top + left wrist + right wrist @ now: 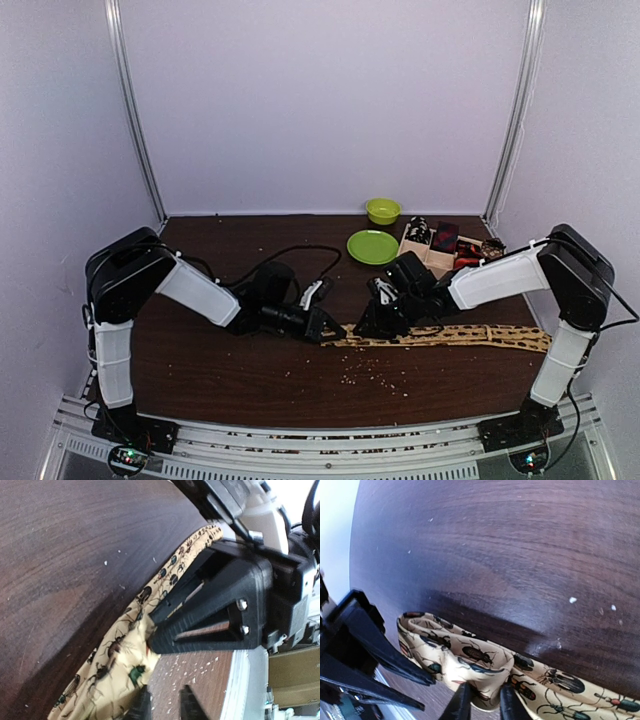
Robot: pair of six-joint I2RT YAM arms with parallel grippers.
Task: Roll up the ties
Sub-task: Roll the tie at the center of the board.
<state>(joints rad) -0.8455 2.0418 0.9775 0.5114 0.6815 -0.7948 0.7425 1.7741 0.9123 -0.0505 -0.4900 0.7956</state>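
Note:
A long tan tie (470,336) printed with dark beetles lies flat across the table's right half, its left end folded into a loose roll (455,652). My right gripper (485,705) (378,318) is shut on the near edge of that folded end. The fabric sits between its two fingertips. My left gripper (167,705) (325,325) stands just left of the roll. Its fingers are slightly apart with bare table in the gap. Its left finger (141,706) rests against the tie's edge (115,665). Small rolled ties (445,237) sit in the tray.
A tan wooden compartment tray (440,258) stands at the back right. A green plate (372,246) and a green bowl (382,210) are next to it. Pale crumbs (375,375) dot the dark table in front of the grippers. The two grippers are close together.

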